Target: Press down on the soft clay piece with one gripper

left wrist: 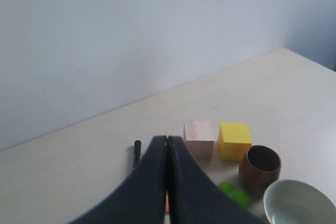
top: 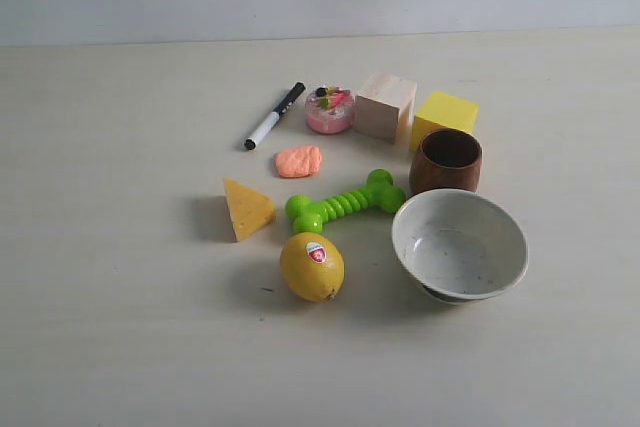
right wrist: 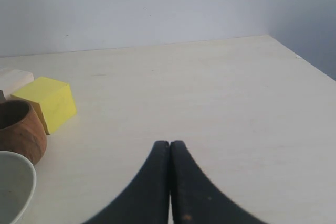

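The soft clay piece (top: 298, 161) is a small salmon-orange lump lying on the table between the marker and the green toy bone, untouched. Neither arm shows in the exterior view. In the left wrist view my left gripper (left wrist: 167, 139) is shut, its black jaws pressed together with nothing between them, raised above the table; the clay is hidden behind the jaws. My right gripper (right wrist: 169, 143) is also shut and empty, over bare table to the right of the yellow cube.
Around the clay lie a black-capped marker (top: 273, 116), a pink round container (top: 329, 110), a wooden cube (top: 385, 105), a yellow cube (top: 444, 117), a brown cup (top: 446, 161), a green toy bone (top: 345, 201), a yellow wedge (top: 246, 209), a lemon (top: 311, 266) and a white bowl (top: 460, 245).
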Available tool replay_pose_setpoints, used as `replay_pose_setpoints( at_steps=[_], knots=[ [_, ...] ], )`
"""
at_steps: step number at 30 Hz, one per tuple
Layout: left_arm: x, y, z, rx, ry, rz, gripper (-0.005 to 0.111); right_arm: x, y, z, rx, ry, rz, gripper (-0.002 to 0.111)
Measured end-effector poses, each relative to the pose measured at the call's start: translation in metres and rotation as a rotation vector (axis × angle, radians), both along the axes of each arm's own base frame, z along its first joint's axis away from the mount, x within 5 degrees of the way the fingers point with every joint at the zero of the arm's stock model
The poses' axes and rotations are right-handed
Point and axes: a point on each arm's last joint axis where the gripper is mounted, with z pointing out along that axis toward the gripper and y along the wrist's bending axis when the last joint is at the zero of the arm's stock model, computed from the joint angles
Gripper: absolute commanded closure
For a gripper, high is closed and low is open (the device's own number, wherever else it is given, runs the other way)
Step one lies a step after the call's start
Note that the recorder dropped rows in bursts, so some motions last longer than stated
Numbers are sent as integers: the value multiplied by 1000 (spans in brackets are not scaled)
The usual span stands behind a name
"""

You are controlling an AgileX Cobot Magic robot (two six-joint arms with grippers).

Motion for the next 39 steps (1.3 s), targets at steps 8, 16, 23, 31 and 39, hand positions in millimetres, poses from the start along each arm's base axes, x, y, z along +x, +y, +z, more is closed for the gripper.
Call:
replay_pose_setpoints(
  at_steps=[8,16,23,31,39],
  knots=[
    [-12,9,10,-27,-44,1,107,0,0,0,0,0,0,108],
    [-13,9,10,-27,-49,1,107,0,0,0,0,0,0,108],
    [-11,17,10,-15,-62,40,107,0,0,0,0,0,0,108],
    [-25,66,-22,-124,9,301,107,0,0,0,0,0,0,108],
    [-59,99,-84,-178,57,546,107,0,0,0,0,0,0,108]
  ],
)
